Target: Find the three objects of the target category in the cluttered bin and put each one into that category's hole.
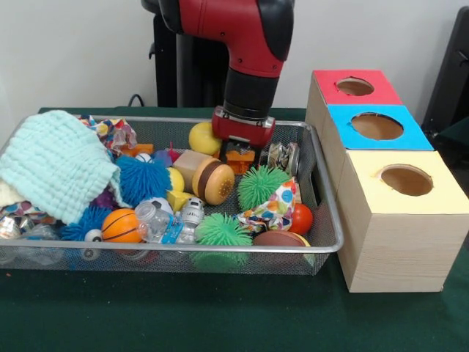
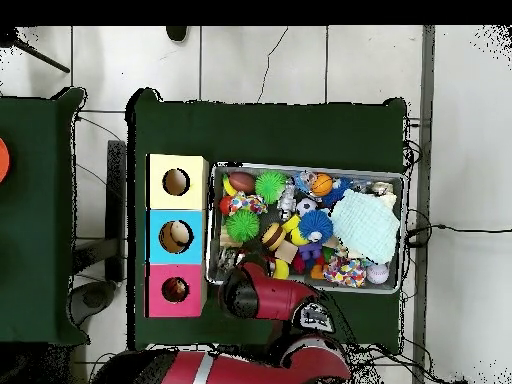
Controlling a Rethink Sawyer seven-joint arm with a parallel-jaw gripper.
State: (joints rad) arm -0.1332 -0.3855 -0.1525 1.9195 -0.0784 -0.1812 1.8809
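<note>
The silver wire-mesh bin (image 1: 242, 262) is full of clutter and lies left of three wooden boxes. Each box has one hole, under a red top (image 1: 355, 86), a blue top (image 1: 377, 126) and a yellow top (image 1: 406, 180). My gripper (image 1: 242, 150) hangs low in the bin's far right part, over an orange piece, between a yellow ball (image 1: 204, 138) and a crushed can (image 1: 282, 156). A toy burger (image 1: 217, 182) lies just in front of it. In the overhead view the red arm (image 2: 265, 295) covers the gripper at the bin's (image 2: 210, 225) lower left corner.
A pale blue cloth (image 1: 55, 165) covers the bin's left end. Two green spiky balls (image 1: 260, 185), (image 1: 222, 231), a blue spiky ball (image 1: 141, 180), a small basketball (image 1: 121, 225), a red ball (image 1: 301, 218), a plastic bottle (image 1: 165, 220) and patterned cloth (image 1: 275, 209) fill the rest.
</note>
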